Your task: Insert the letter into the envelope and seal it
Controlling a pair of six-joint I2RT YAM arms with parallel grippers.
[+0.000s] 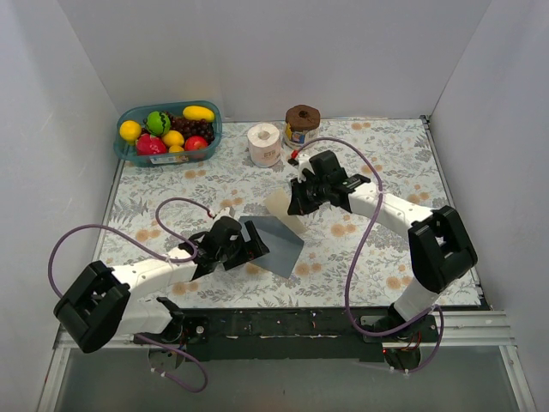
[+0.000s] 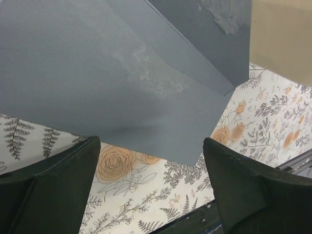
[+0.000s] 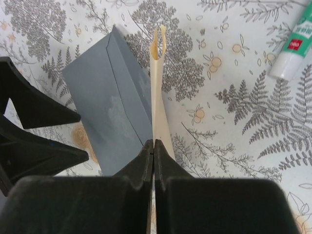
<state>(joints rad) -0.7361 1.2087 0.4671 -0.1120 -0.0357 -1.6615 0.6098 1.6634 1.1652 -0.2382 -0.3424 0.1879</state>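
Observation:
The dark grey envelope point(image 1: 279, 245) lies on the floral tablecloth at the table's middle, its flap open. It fills the upper part of the left wrist view point(image 2: 117, 73). My left gripper point(image 1: 253, 243) is open at the envelope's left edge. In its wrist view the fingers point(image 2: 48, 195) stand wide apart with the envelope's near corner just ahead of the gap point(image 2: 151, 146). My right gripper point(image 1: 298, 203) is shut on the cream-tan letter point(image 1: 281, 209) and holds it on edge at the envelope's far side. In the right wrist view the letter point(image 3: 157, 92) runs edge-on from the closed fingertips point(image 3: 153, 144), beside the envelope point(image 3: 107, 107).
A blue basket point(image 1: 127, 150) of toy fruit stands at the back left. A paper roll point(image 1: 264, 143) and a brown-lidded jar point(image 1: 301, 124) stand at the back middle. A glue stick point(image 3: 295, 44) lies near the right gripper. White walls enclose the table.

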